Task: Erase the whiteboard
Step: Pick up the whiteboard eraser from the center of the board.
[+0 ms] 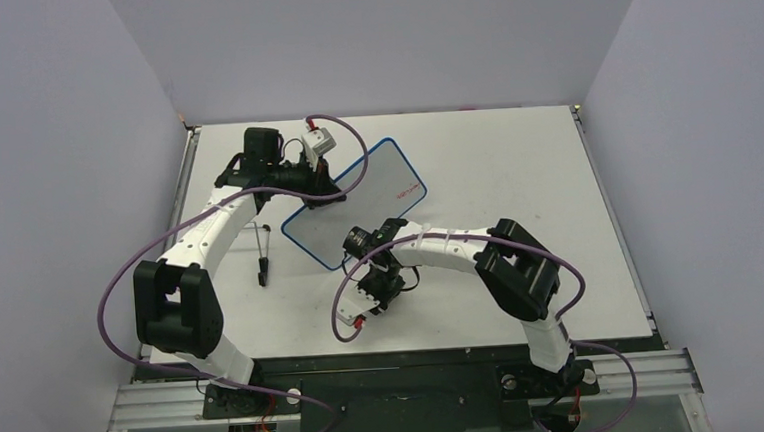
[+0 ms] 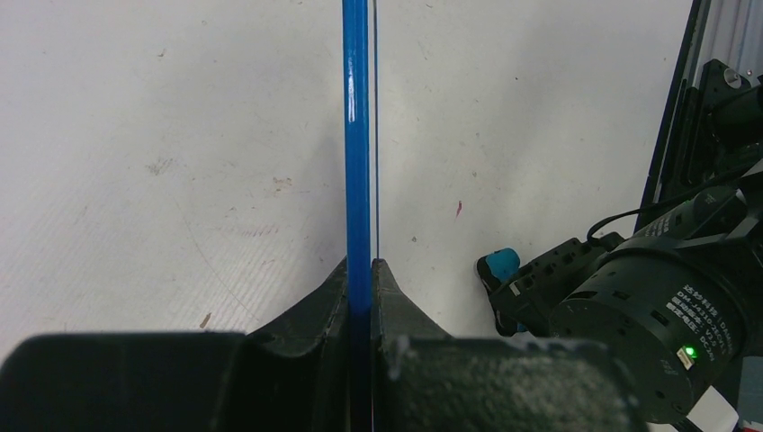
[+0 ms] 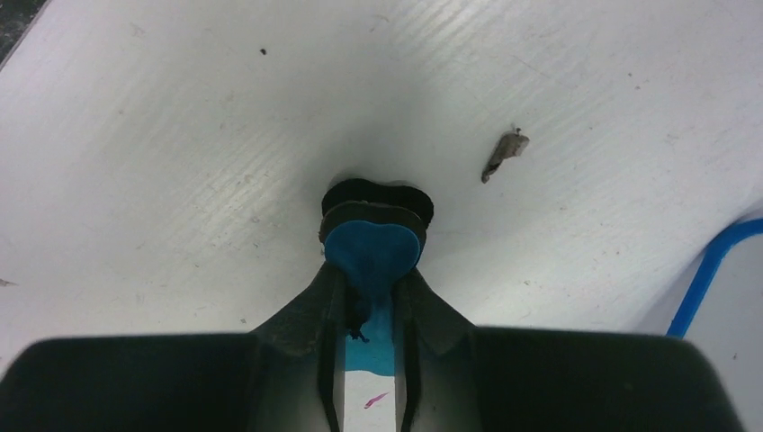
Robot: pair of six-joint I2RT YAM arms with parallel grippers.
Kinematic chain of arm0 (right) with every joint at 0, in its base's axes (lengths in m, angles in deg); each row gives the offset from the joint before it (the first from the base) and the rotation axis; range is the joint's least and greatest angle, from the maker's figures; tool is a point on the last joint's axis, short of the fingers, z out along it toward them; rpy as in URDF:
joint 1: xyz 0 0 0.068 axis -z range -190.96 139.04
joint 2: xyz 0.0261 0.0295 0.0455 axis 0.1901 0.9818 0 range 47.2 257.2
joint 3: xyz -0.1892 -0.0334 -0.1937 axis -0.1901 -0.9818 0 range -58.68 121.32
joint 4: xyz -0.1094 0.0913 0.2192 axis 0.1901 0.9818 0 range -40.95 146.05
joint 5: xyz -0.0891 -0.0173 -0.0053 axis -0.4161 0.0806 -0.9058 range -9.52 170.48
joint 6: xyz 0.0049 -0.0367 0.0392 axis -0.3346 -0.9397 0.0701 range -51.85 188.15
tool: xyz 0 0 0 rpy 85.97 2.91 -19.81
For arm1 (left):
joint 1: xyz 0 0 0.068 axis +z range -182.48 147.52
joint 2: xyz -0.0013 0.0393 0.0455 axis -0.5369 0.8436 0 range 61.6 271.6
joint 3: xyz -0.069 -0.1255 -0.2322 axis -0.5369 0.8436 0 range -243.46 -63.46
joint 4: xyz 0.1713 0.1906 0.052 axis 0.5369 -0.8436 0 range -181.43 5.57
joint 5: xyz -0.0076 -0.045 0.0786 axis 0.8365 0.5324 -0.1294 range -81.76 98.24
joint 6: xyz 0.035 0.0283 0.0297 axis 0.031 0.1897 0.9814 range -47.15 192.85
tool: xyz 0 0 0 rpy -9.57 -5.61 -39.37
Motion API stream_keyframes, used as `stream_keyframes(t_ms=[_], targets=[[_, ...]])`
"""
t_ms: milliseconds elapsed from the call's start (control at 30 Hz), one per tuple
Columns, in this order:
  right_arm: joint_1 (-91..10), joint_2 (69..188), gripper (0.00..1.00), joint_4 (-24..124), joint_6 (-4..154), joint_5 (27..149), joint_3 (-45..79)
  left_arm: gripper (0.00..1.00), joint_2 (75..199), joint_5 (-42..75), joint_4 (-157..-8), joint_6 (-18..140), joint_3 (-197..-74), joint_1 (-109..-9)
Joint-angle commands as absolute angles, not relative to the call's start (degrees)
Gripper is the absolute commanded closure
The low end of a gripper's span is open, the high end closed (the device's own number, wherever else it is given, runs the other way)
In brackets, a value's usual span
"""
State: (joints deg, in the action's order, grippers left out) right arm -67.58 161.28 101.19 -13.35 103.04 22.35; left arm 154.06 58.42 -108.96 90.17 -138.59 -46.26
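The whiteboard (image 1: pixel 371 189), white with a thin blue rim, lies slanted at the middle of the table. Its face looks mostly blank, with a small red mark near its right corner. My left gripper (image 1: pixel 324 186) is shut on the board's left rim. In the left wrist view the blue rim (image 2: pixel 357 135) runs edge-on between the closed fingers (image 2: pixel 360 274). My right gripper (image 1: pixel 358 249) sits just off the board's near edge and is shut on the blue-and-black eraser (image 3: pixel 372 241), which touches the table. The eraser also shows in the left wrist view (image 2: pixel 500 266).
A thin stick with a dark tip (image 1: pixel 263 255) lies on the table left of the board, under the left arm. A small grey scrap (image 3: pixel 504 155) lies on the table beyond the eraser. The board's blue corner (image 3: pixel 711 270) lies left of the right gripper.
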Motion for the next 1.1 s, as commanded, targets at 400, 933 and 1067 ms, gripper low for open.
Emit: stream_keyframes(t_ms=[400,933,1067], targets=[[-47.71,137.6,1.0,77.5,23.19,114.71,5.57,1.0,152.79,59.76,-108.57,88.06,-141.74,-46.36],[-35.38,132.59,1.0,41.83,60.47,104.44,-1.9,1.0,156.51,54.12,-110.26,78.86,-145.58,-48.13],[-36.02,136.66,1.0,34.0,70.19,100.61,-1.77,1.0,157.86,52.48,-110.32,75.68,-146.33,-48.86]])
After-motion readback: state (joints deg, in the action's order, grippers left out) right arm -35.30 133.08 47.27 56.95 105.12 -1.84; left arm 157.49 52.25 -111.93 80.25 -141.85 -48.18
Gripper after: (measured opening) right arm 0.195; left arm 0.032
